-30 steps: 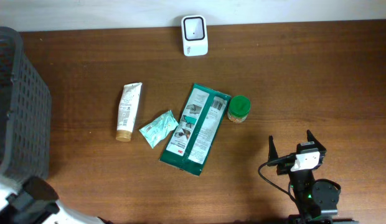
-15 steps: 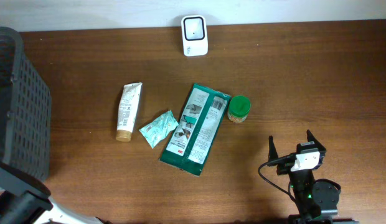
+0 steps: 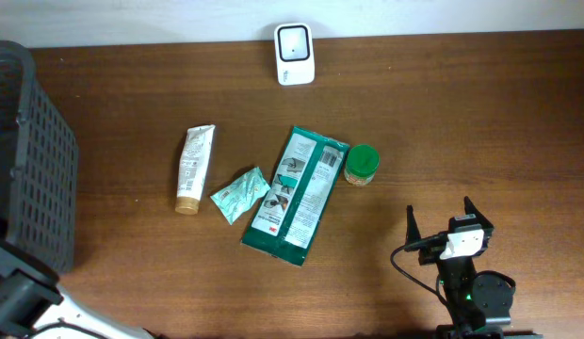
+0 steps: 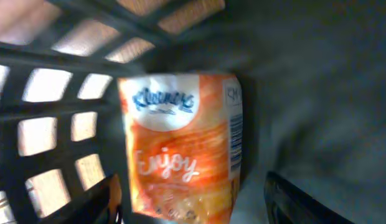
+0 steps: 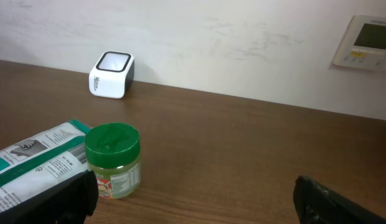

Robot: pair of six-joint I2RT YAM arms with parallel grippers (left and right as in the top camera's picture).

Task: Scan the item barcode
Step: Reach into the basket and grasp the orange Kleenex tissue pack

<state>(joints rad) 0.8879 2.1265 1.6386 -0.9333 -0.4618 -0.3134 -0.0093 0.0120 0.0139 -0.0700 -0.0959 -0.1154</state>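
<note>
My left claw (image 4: 190,190) hangs inside the basket (image 3: 33,141), far to the left of the scanner (image 3: 295,54) and nearer to me. Its jaws stand wide, one on each side of the lower end of the orange tissue pack (image 4: 180,146). I see neither pressing on the pack, so it has hold of nothing. The pack lies on the basket floor beside the lattice wall, with its barcode (image 4: 236,134) down the right edge, facing my camera. I take that pack to be the item to scan.

My right claw (image 3: 441,229) sits low over the bench (image 3: 480,113), right of the scanner and on the near side, jaws fully spread and empty.

I judge the step in hand to be the pick-up. The next move calls for bringing the left jaws together on the pack without covering the barcode. Then I must lift it over the basket rim and carry it to the scanner, barcode turned to its window.

Four things lie on the bench between me and the scanner:
- one big green packet (image 3: 297,193)
- one green-lidded jar (image 3: 361,164), just beside the packet, to its right
- one small teal packet (image 3: 240,194), further left
- one tube (image 3: 194,169), furthest left of the four

Farthest off, at the back edge, stands the one scanner. I also count one basket, one tissue pack and two claws.
</note>
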